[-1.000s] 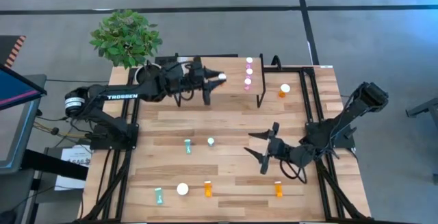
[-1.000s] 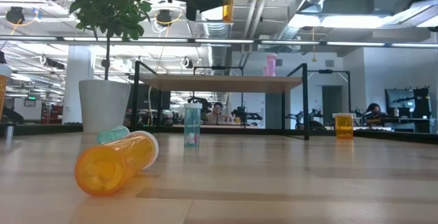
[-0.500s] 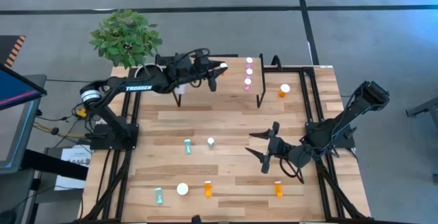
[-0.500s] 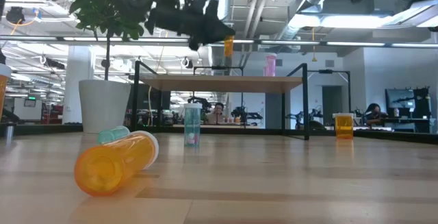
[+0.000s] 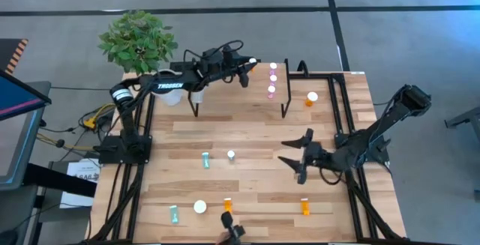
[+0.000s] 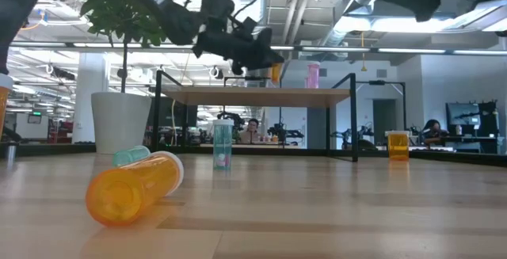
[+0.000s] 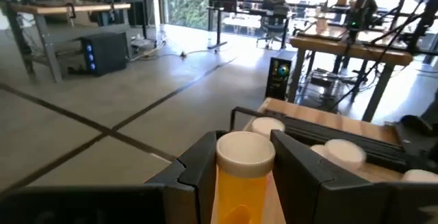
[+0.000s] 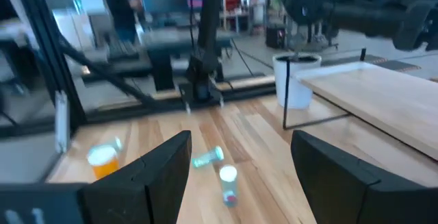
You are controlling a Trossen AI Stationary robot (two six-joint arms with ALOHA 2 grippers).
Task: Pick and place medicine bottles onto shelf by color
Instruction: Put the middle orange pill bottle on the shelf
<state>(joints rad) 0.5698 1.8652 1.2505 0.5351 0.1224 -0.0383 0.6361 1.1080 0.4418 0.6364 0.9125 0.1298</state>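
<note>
Left gripper reaches over the shelf, toward the 12 o'clock edge of the table in the high view. Jaws pinch an orange bottle with a white cap; in the left wrist view the fingers press on both sides of it. In the low view the same orange bottle hangs above the shelf top, clear of the board.

Three pink bottles stand in a row on the shelf, at 3 o'clock from the left gripper. One pink bottle shows upright on the board in the low view.

Right gripper hovers over the table at about 4 o'clock from centre, jaws spread wide, nothing between them; right wrist view shows both fingers well apart.

Loose on the table: an orange bottle upright just beyond the shelf's 3 o'clock end; a teal bottle and a white-capped teal bottle near centre; toward 6 o'clock, a teal bottle, a wide white-capped bottle and two orange bottles. Potted plant at 11 o'clock.
</note>
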